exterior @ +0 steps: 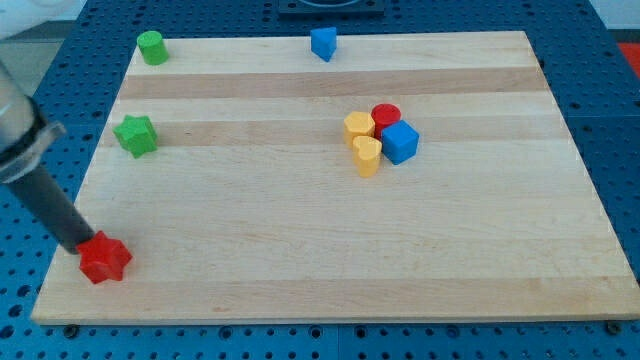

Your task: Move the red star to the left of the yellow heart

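Observation:
The red star lies near the board's bottom left corner. My tip touches its upper left side; the dark rod slants up to the view's left. The yellow heart sits right of the board's middle, far to the right of the star. It is packed in a cluster with a yellow hexagon-like block, a red cylinder and a blue cube.
A green star lies at the left side. A green cylinder stands at the top left corner. A blue block sits at the top edge. The wooden board rests on a blue perforated table.

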Controlling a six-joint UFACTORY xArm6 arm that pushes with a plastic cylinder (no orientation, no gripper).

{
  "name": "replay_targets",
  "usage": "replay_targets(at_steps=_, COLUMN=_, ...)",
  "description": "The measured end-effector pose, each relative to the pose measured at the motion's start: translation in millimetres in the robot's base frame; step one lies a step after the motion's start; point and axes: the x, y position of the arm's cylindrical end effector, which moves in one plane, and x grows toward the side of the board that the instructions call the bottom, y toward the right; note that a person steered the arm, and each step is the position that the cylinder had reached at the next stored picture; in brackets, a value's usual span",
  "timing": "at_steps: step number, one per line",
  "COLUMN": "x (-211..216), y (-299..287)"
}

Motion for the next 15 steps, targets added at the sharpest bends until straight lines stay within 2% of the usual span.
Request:
replay_targets(at_steps=1, x=4.1, y=-17.7)
replay_targets(at_steps=3, x=63.6, y=-2.9)
replay_targets(at_steps=4, x=62.4, y=9.8)
replay_targets(at_steps=6, x=31.0, y=17.5)
replay_targets(at_steps=10, x=16.2, y=98.4)
replay_targets(at_steps=12, x=-26.1, y=127.0)
replay_targets(at_steps=15, x=-78.5, y=206.2)
